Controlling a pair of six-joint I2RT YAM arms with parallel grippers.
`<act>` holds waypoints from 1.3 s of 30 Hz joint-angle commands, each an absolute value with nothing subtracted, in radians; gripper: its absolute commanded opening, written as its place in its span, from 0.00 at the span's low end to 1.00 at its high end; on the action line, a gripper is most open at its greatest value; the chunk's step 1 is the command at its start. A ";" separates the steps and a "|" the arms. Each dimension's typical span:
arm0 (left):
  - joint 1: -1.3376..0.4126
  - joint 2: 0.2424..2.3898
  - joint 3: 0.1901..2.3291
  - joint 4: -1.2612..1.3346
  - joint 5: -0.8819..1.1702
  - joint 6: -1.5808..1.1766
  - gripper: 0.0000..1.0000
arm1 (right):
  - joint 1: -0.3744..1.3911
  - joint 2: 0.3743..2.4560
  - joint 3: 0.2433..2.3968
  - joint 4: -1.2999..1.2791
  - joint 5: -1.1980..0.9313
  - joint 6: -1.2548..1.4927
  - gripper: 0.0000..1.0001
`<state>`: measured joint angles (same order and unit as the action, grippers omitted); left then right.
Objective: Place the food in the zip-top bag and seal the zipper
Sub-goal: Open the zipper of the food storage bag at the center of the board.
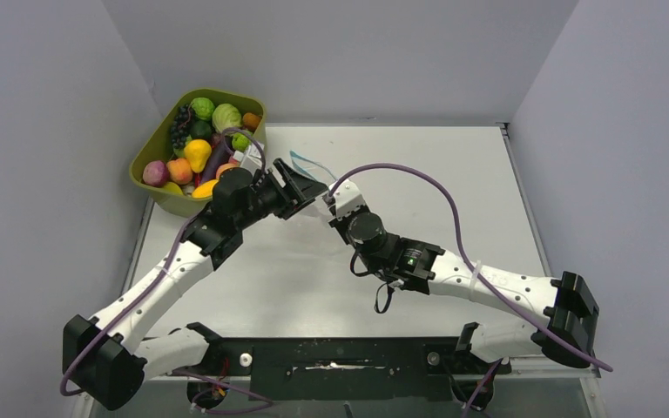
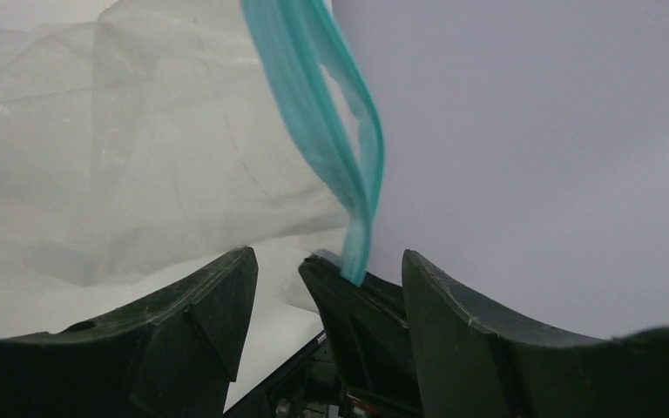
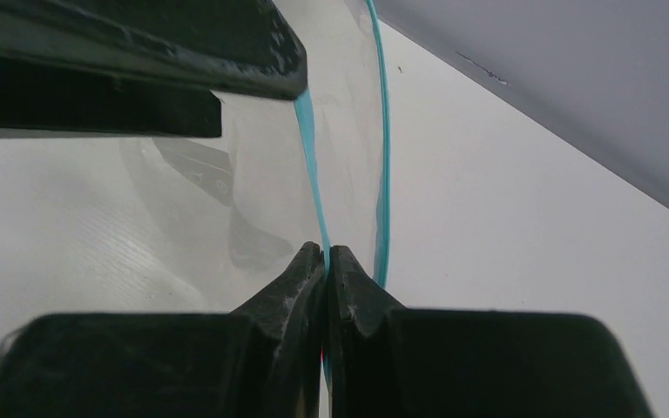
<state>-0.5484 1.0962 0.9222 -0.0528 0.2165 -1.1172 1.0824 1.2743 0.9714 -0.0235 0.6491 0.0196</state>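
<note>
The clear zip-top bag [image 2: 139,157] hangs between my two grippers near the table's middle, and its teal zipper [image 2: 331,131] stands apart in two lips. My right gripper [image 3: 327,252] is shut on one lip of the zipper [image 3: 307,139]; the other lip [image 3: 384,131] bows away to the right. My left gripper [image 2: 327,261] is open, its fingers [image 2: 183,322] straddling the right gripper's tips and the pinched strip. In the top view the left gripper [image 1: 300,190] and the right gripper [image 1: 320,200] meet tip to tip. The food [image 1: 197,152] lies piled in the tub.
The olive-green tub [image 1: 148,157] stands at the table's far left corner, just behind the left arm. Grey walls close in the back and both sides. A purple cable [image 1: 418,174] arcs above the right arm.
</note>
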 commanded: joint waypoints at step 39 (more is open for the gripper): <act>-0.534 1.134 0.831 0.163 0.287 -1.051 0.00 | 1.065 1.270 1.261 -0.410 0.635 0.431 0.28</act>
<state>-0.5396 1.1721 0.8406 0.0689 0.2409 -1.0626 1.0973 1.2896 1.1774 -0.2985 0.6025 0.3054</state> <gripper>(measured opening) 0.015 0.272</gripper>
